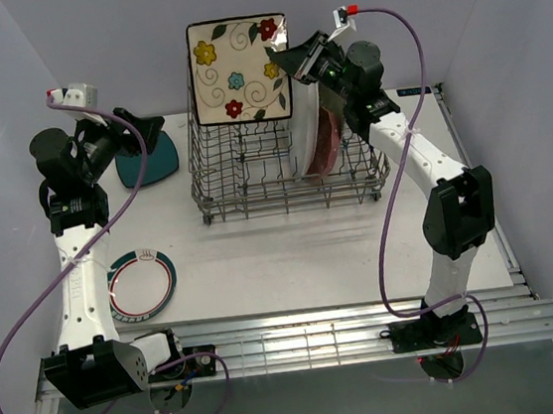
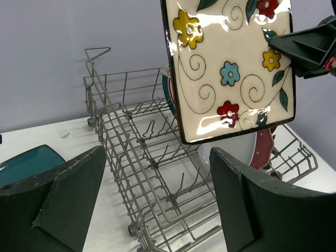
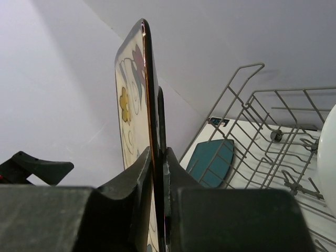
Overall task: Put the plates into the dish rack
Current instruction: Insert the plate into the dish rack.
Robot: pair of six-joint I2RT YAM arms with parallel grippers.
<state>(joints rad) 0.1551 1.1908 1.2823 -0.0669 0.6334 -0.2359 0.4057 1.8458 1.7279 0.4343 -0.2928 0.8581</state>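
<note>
Some plates (image 1: 317, 142) stand in the dish rack (image 1: 215, 179); the right gripper (image 1: 285, 61) pinches the floral plate (image 1: 236, 70) above it (not yet slotted). The left gripper (image 2: 157, 152) gapes empty; the teal plate (image 1: 147, 164) and rimmed plate (image 1: 142, 282) wait outside.

Sq plate (image 1: 239, 69): cream, black rim, yellow/blue/red flowers, dk green leaves, thin black swirls. Teal plate (image 1: 152, 166): plain teal. Rnd plate (image 1: 145, 282): white w/ green + red rim rings. Rack (image 1: 214, 164): grey wire; in it a white plate (image 1: 305, 129) & a red plate (image 1: 326, 146). Table (image 1: 292, 255): white. Cables (image 1: 388, 224): purple.
</note>
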